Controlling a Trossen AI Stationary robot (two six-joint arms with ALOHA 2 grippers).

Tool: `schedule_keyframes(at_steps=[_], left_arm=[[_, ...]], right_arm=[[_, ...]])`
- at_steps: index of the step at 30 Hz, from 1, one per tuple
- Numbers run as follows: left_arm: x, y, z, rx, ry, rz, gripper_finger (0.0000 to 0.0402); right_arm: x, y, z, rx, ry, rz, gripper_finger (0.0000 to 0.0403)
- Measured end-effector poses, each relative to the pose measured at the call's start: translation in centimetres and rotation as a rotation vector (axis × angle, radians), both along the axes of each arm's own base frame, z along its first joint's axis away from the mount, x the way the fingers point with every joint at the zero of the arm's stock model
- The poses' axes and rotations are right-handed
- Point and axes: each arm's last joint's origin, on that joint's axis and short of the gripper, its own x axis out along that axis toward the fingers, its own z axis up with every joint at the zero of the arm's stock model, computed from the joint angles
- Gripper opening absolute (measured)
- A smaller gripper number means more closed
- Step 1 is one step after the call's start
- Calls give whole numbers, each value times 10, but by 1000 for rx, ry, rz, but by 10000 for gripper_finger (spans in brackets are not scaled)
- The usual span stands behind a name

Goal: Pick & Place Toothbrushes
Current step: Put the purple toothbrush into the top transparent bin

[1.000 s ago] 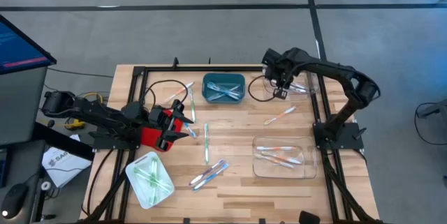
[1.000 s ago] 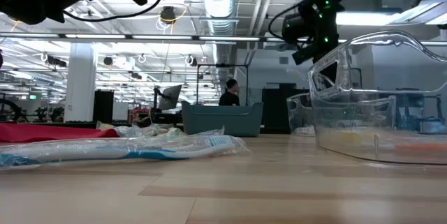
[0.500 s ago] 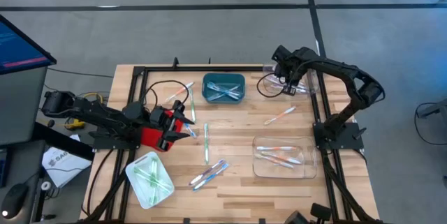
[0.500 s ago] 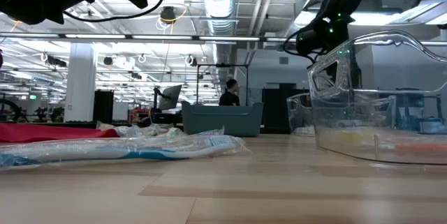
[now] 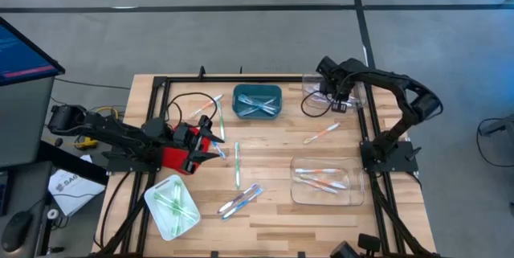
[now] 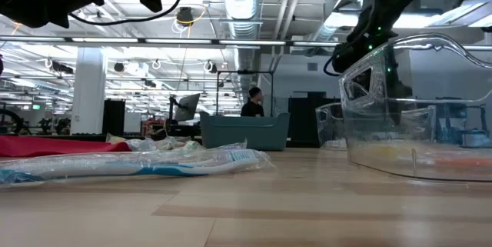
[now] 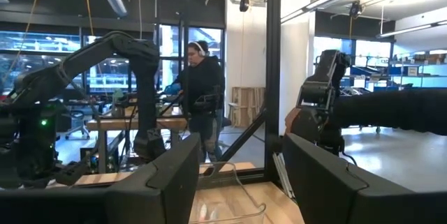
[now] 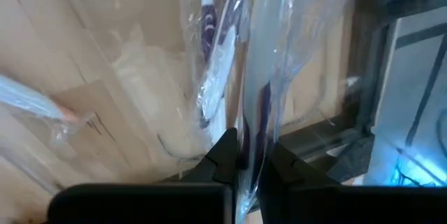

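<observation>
At the worktop's far right corner, the right gripper [image 8: 243,155] has its fingers clenched on a wrapped purple toothbrush [image 8: 222,49] over a clear tray [image 5: 353,95]. The light, crinkly, slippery film probably favours a mid-handle pinch. The left gripper [image 5: 215,139] waits, fingers released, near the left edge.

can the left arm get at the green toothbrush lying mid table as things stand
Probably yes. The left gripper is open and empty, held high a short way left of the green toothbrush, with a blue-and-white toothbrush between them but nothing lying across the green one.

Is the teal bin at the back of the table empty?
No, the high view shows the teal bin holding a few toothbrushes lying crossed inside it.
</observation>
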Motion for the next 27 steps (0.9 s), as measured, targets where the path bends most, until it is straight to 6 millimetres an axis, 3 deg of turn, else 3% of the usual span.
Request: schedule_keyframes(at_steps=[18, 27], left_arm=[[0, 0, 0, 0, 2, 1, 197], [0, 0, 0, 16, -1, 6, 197]], right_arm=[[13, -11, -44, 72, 80, -15, 19], [13, -12, -46, 70, 86, -21, 78]])
